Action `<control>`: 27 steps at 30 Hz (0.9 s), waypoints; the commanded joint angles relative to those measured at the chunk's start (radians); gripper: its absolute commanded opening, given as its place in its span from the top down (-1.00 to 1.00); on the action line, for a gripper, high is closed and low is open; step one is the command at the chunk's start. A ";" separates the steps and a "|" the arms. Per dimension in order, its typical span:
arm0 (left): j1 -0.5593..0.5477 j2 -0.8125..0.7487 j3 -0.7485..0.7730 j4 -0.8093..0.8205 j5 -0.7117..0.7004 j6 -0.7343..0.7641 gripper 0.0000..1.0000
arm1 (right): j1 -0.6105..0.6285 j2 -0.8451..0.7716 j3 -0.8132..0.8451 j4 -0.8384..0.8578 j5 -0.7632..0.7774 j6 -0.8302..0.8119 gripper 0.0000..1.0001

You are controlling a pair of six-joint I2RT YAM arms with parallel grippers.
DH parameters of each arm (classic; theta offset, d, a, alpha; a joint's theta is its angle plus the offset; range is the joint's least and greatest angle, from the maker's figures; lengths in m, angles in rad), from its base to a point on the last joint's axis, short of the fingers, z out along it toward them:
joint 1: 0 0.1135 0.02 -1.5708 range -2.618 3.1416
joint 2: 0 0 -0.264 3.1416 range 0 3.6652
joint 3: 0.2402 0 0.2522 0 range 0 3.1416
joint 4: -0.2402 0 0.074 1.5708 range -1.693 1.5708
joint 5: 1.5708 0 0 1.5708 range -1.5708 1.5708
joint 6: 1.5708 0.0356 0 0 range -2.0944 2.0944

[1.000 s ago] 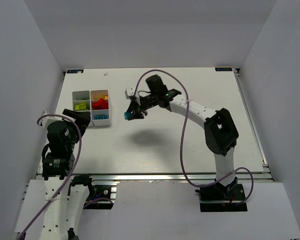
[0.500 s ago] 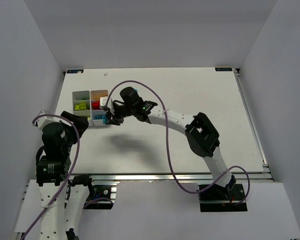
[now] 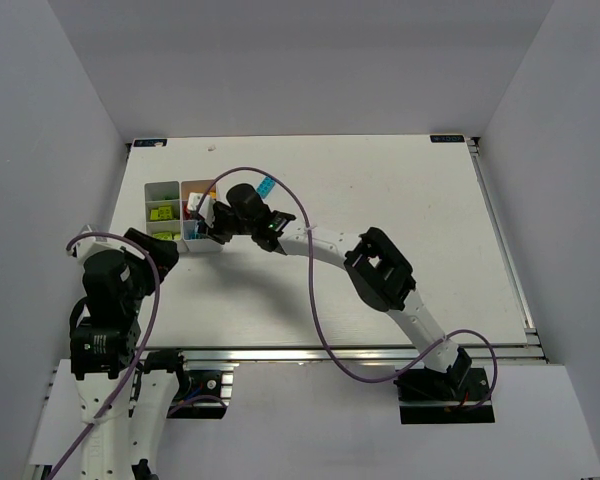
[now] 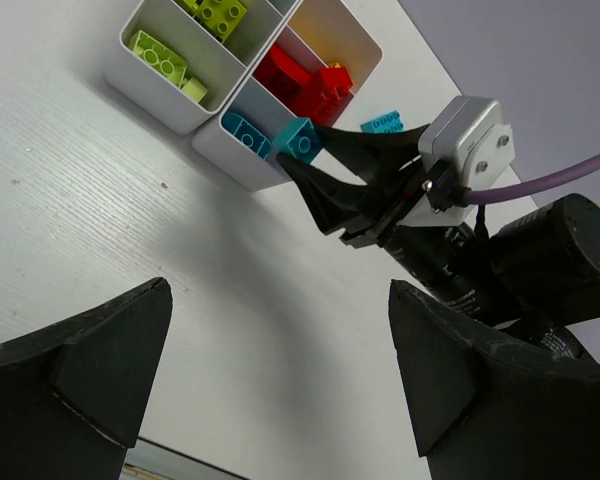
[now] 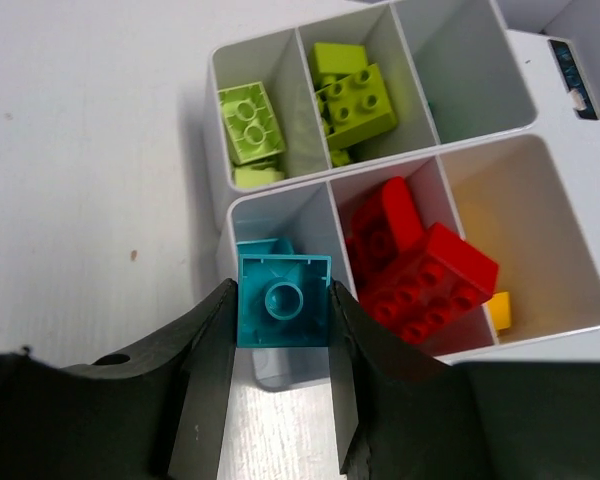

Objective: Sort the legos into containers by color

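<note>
- Right gripper [image 4: 302, 148] pinches a teal brick [image 5: 283, 298] by two opposite sides, underside toward the wrist camera, just above the rim of an end compartment.
- White tabletop [image 3: 430, 200] carries the tray on its left side.
- Divided white tray [image 4: 155, 95] stands two compartments wide, with the right arm stretched across to it.
- Left gripper [image 4: 280, 370] hangs wide open and empty, near the tray's near end but apart from it.
- Red bricks [image 5: 420, 270] are heaped in the compartment next to the one below the held brick.
- Green bricks [image 5: 355, 95] sit in the middle compartment of the other row, a lime brick [image 5: 248, 122] in the end compartment beside them.
- Second teal brick [image 5: 265, 245] lies in the compartment under the held one.
- Loose cyan brick [image 3: 265, 187] rests on the tabletop near the tray, apart from it.
- Yellow-orange piece [image 5: 498, 310] shows just beyond the red heap.
</note>
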State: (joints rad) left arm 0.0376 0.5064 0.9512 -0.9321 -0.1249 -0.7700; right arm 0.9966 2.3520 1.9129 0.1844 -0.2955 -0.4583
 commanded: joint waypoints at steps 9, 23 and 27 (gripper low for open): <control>0.002 0.032 0.075 -0.021 0.037 0.081 -0.96 | 0.017 0.006 0.034 0.089 0.059 -0.034 -0.29; 0.001 0.230 -0.069 0.347 0.451 0.135 0.90 | -0.192 -0.410 -0.257 -0.114 -0.141 0.148 1.00; -0.062 0.386 -0.068 0.478 0.464 0.150 0.52 | -0.378 -0.569 -0.420 -0.183 -0.271 0.115 0.89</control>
State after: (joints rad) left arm 0.0254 0.8169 0.8738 -0.6064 0.2703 -0.6369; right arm 0.7303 1.8748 1.5684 0.0765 -0.4500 -0.3607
